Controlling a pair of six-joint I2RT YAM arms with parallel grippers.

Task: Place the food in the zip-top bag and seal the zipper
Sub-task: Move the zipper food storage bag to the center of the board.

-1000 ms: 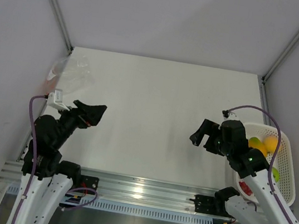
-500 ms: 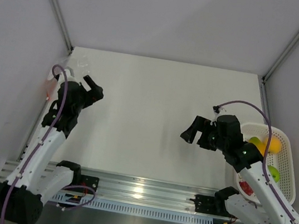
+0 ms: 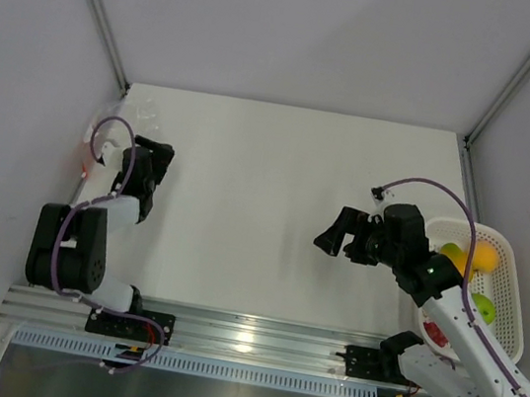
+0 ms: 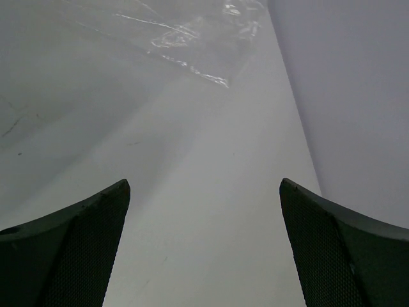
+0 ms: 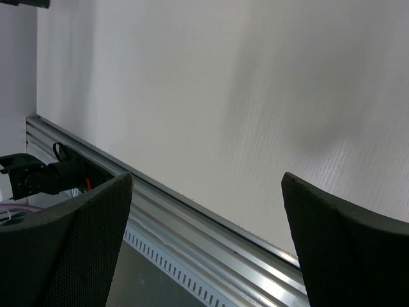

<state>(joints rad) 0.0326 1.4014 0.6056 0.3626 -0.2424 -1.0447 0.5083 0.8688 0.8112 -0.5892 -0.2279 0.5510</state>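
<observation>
Bag [image 4: 192, 38] lies beyond wide-spread left pincer [image 4: 204, 185].

glossy crinkly zip-top bag [image 4: 195, 39], matt table [image 3: 273, 210]

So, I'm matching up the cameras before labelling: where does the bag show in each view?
Top external: the bag lies at the table's far left corner, small and faint.
Left wrist: the bag runs along the top edge, its crinkles catching the light.
Right wrist: not in it.
Shared landmark: the white table, visible in all three views.
</observation>
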